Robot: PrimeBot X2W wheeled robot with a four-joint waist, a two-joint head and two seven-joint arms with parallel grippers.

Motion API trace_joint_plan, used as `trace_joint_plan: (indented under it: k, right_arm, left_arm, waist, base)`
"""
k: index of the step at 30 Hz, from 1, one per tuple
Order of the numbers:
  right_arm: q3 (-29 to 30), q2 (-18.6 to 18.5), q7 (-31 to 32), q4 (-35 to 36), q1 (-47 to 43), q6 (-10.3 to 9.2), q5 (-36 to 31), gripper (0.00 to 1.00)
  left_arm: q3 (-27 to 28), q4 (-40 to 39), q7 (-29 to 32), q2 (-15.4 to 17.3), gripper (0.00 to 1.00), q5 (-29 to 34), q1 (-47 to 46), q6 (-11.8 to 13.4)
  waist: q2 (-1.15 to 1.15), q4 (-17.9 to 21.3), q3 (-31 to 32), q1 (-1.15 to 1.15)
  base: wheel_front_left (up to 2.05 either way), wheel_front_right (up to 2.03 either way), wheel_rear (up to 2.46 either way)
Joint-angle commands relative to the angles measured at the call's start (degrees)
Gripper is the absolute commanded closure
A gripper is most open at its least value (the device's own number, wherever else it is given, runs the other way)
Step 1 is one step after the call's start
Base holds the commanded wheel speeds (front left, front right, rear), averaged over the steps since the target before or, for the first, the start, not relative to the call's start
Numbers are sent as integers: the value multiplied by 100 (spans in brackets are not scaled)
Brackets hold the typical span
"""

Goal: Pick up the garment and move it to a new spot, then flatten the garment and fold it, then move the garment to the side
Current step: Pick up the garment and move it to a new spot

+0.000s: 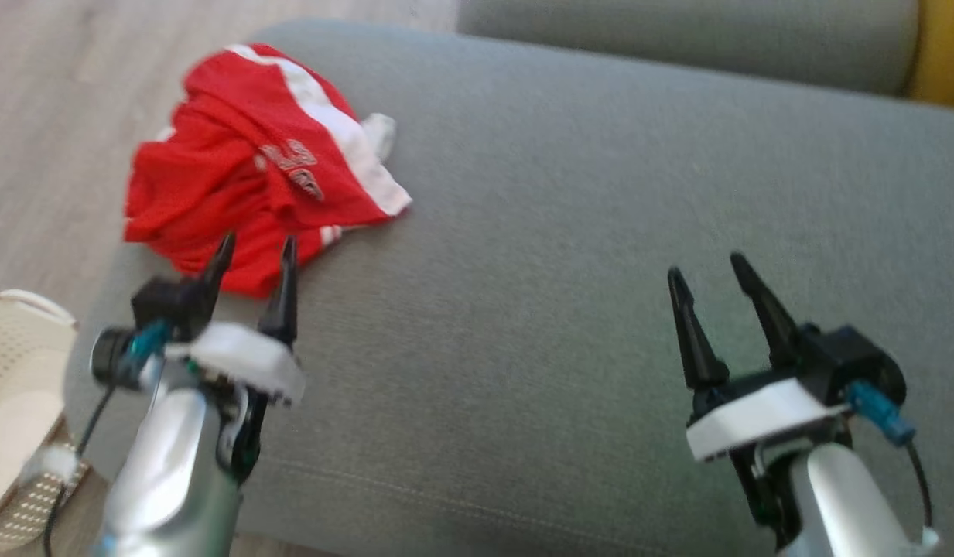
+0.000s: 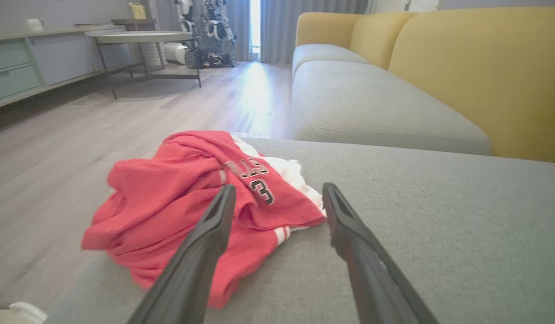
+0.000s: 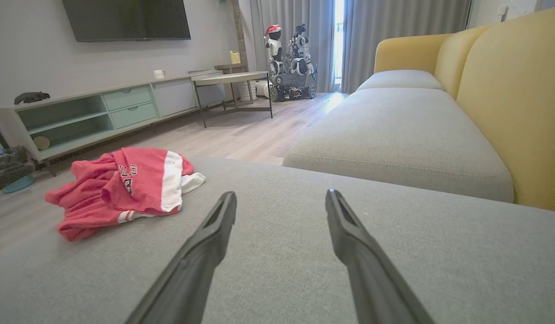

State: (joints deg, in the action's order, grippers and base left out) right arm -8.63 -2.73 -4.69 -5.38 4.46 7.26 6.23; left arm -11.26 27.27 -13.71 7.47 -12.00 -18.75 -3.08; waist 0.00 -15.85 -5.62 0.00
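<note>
1. The left gripper (image 1: 258, 240) hangs over the near left part of the grey cushion (image 1: 562, 193). Its jaws are released wide with nothing between them, and its tips reach the garment's near edge. Whether they touch it cannot be told.
2. The right gripper (image 1: 704, 264) hangs over the cushion's near right part, jaws equally spread and empty, above bare fabric.
3. A pale perforated basket (image 1: 16, 363) stands just beside the cushion's near left corner.
4. The garment (image 1: 244, 162), a red jersey with a white band and lettering, lies crumpled on the cushion's far left corner, spilling slightly over its left side.
5. Past the cushion's far edge lies a second grey seat (image 3: 394, 130) with a yellow backrest (image 3: 507, 90).
6. Farther from the cushion, across the wooden floor (image 3: 241, 135), stand a low cabinet (image 3: 101, 108), a round table (image 3: 227, 78) and another robot (image 3: 291, 58) before grey curtains.
</note>
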Motion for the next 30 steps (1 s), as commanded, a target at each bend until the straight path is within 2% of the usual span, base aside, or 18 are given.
trace_joint_plan:
  k: [1, 9, 16, 23, 25, 26, 30]
  right_arm:
    - [-131, -15, 11, 263, 341, 23, -71, 0]
    - [-160, -15, -46, 365, 665, 23, -114, 0]
    - [-203, -15, -180, 331, 936, 23, -51, 0]
    - [-283, -15, -346, 155, 1105, 23, 105, 0]
    - [-296, -15, -385, 95, 1140, 23, 137, 0]
    - [-295, -15, -407, 62, 1150, 23, 152, 0]
    - [-217, -15, -465, -33, 1151, 23, 176, 0]
  left_arm:
    - [125, 104, 2, 71, 0, -66, -548, -81]
    - [-42, 1374, 75, 180, 0, -203, -1666, -332]
    - [-194, 2540, 206, 371, 0, -468, -2443, -426]
    - [-453, 3340, 833, 548, 0, -974, -2877, -438]
    - [-559, 3436, 979, 611, 96, -1134, -2953, -439]
    - [-607, 3459, 1001, 641, 100, -1204, -2972, -439]
    - [-813, 3415, 729, 797, 100, -1285, -3066, -439]
  waist:
    - [0, 428, -486, 0]
    - [0, 913, -1149, 0]
    - [0, 1184, -1537, 0]
    - [0, 1303, -1679, 0]
    - [0, 1329, -1684, 0]
    - [0, 1340, -1669, 0]
    - [0, 1325, -1589, 0]
  base:
    - [0, 0, 0]
    - [0, 0, 0]
    - [0, 0, 0]
    - [0, 0, 0]
    - [0, 0, 0]
    - [0, 0, 0]
    - [0, 0, 0]
